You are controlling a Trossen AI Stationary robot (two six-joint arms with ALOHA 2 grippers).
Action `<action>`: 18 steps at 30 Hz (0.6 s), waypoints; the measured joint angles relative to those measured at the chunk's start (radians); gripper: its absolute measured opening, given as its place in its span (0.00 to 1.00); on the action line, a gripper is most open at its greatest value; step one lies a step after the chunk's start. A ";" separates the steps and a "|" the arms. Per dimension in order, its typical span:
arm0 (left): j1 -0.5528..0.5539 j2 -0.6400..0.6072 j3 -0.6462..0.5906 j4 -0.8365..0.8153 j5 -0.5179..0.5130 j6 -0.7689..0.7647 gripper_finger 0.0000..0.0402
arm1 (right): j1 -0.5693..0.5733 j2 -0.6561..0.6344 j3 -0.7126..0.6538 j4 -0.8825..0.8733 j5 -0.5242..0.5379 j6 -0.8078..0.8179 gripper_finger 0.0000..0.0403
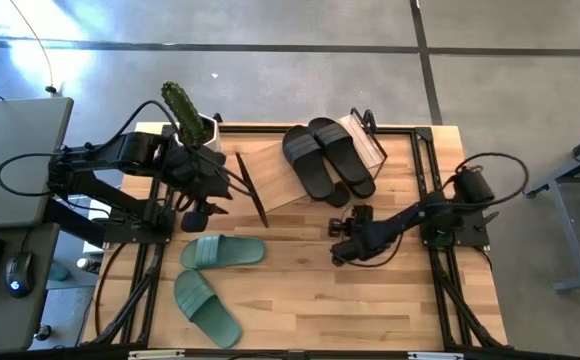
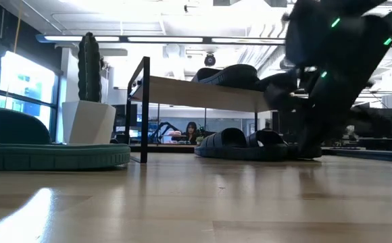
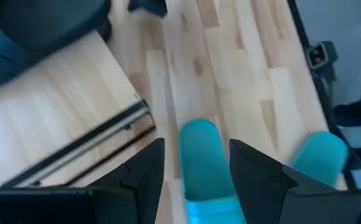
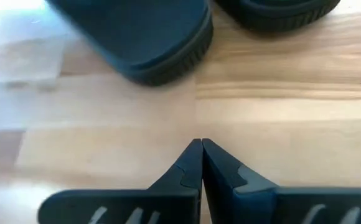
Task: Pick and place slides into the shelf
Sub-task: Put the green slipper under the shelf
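The shelf (image 1: 270,178) stands at the far middle of the table, with two black slides (image 1: 325,158) on its top board. The low view shows more black slides (image 2: 243,143) under that board. Two green slides (image 1: 222,251) (image 1: 206,307) lie sole down on the table at the near left. My left gripper (image 1: 198,218) hangs open, high over the nearer end of the first green slide (image 3: 199,165). My right gripper (image 4: 200,146) is shut just over bare table, short of the black slides' ends (image 4: 149,37).
A white pot with a cactus (image 1: 195,122) stands at the far left corner beside the shelf. A black frame rail (image 1: 422,170) runs along the table's right side. Bare wood (image 1: 370,300) lies at the near right.
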State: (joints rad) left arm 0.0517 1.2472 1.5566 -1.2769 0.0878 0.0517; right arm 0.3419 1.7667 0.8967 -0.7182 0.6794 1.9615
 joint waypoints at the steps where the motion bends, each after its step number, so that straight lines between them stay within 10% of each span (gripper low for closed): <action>1: 0.000 0.000 0.000 -0.008 0.011 -0.004 0.41 | 0.017 -0.018 0.000 -0.015 -0.001 -0.006 0.00; 11: -0.125 -0.012 0.000 -0.019 0.190 -0.130 0.41 | 0.162 -0.262 0.003 -0.106 -0.002 -0.238 0.00; 18: -0.323 0.006 0.001 -0.115 -0.072 -0.511 0.41 | 0.218 -0.438 0.003 -0.193 0.000 -0.373 0.00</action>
State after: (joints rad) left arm -0.2717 1.2534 1.5577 -1.3919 0.0158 -0.4589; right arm 0.5597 1.3290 0.9001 -0.9117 0.6797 1.5881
